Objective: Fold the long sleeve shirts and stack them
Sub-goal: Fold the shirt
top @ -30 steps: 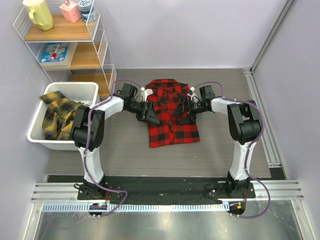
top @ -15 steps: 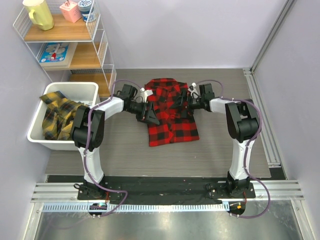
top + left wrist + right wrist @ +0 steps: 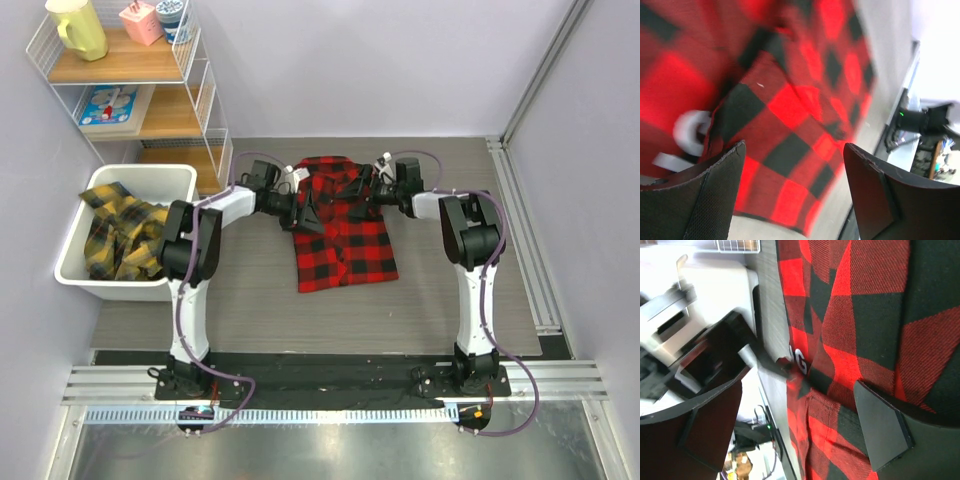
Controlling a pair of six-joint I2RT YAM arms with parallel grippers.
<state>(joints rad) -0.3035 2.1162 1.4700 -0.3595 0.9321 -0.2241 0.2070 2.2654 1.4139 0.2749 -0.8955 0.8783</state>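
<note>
The red-and-black shirt point(image 3: 347, 245) is seen laid folded on the grey counter point(image 3: 250, 300), about midway between the two arms, with its collar turned toward the far wall. Over the far half of the shirt, the left gripper point(image 3: 306, 213) is held at the cloth's left edge. Its fingers point(image 3: 715, 195) are spread apart and nothing is clasped between them. The right gripper point(image 3: 358, 192) is held opposite, over the shirt's upper right part. It is likewise opened wide and nothing is gripped. Whether either gripper touches the cloth cannot be told. In the right wrist view, a little white lettering point(image 3: 799, 361) is shown at a folded edge of the shirt. To the left, well apart from the red shirt, yellow-and-black shirts point(image 3: 120, 238) are heaped in a white bin point(image 3: 100, 285). Behind the bin, a wire shelf rack point(image 3: 200, 95) is placed against the wall, and a yellow jug point(image 3: 78, 27) is kept on its top shelf.
</note>
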